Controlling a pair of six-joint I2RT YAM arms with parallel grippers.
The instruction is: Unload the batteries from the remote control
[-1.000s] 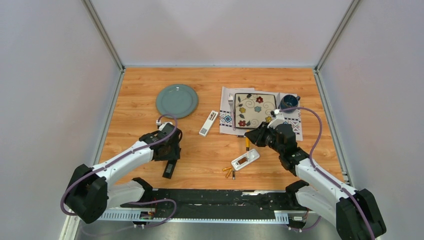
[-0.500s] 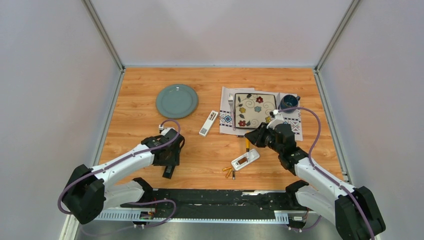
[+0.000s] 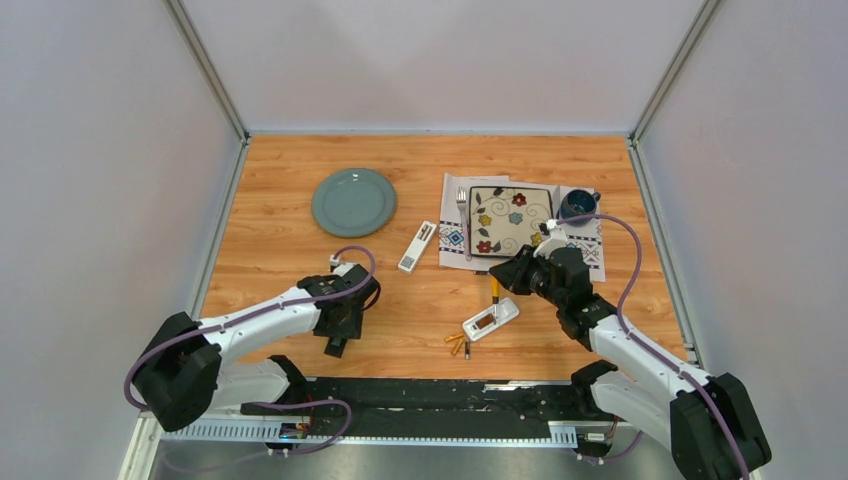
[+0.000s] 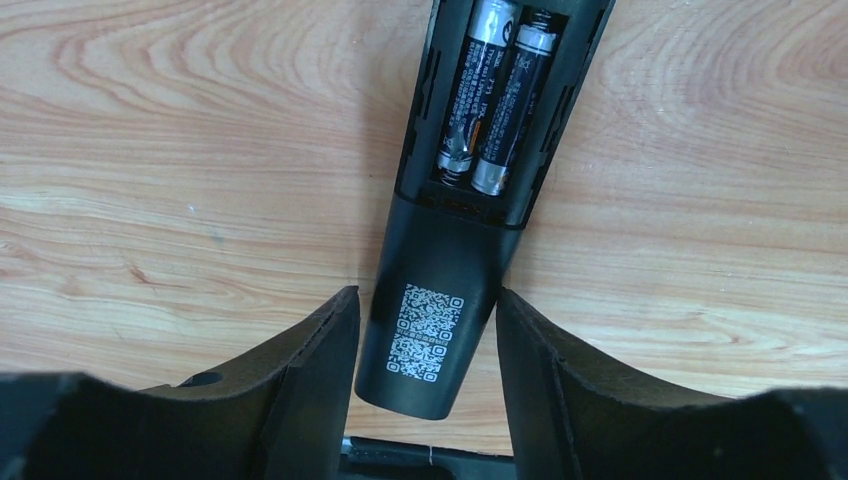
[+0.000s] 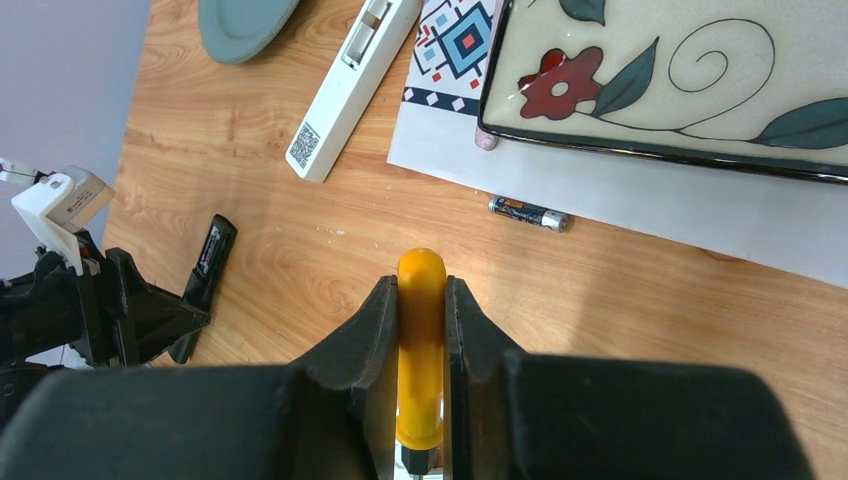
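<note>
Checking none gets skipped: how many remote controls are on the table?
3. A black remote, batteries inside, lies within the left claw; a white remote near the teal plate; an opened white remote near the front centre. None seems hidden.

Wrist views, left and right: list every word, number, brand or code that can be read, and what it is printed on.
Black remote: QR codes on its back, no readable words.
Two batteries in its open bay: print too blurred to read.
White remote: one QR code, no readable text.
Loose battery beside the paper mat: label too small to read.
Orange screwdriver handle: no marking shows.
</note>
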